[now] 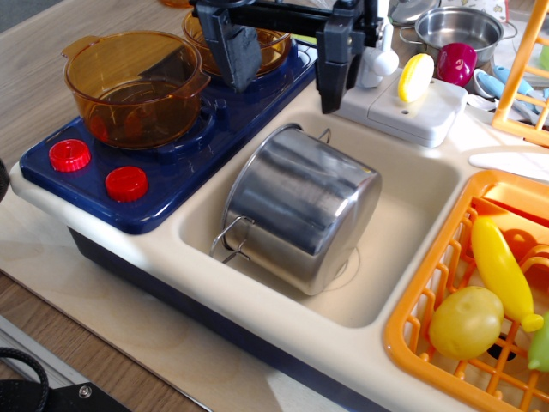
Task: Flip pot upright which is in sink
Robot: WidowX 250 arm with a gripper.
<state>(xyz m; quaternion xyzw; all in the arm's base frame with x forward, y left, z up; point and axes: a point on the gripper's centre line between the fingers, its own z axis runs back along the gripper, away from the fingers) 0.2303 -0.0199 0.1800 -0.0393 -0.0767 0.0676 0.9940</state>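
Looking at the single view, we see the pot lying on its side in the sink, mouth facing upper left toward the stove, flat bottom pointing down and right. One wire handle sits near the sink floor at the lower-left rim, another handle pokes up behind the top edge. The pot fills most of the basin's left and middle. We see the gripper hanging above the sink's back edge, jaws spread wide, nothing between them, well clear of the pot. One finger hangs over the stove, the other finger over the back rim of the sink, beside the faucet block. On the stove sits an amber pot at the front, a second amber pot behind it, partly hidden by the gripper. Two red knobs sit on the stove's front edge. Right of the sink we see the orange dish rack holding a yellow potato-like toy and a yellow bottle-shaped toy. A smaller steel pan stands at the back right.
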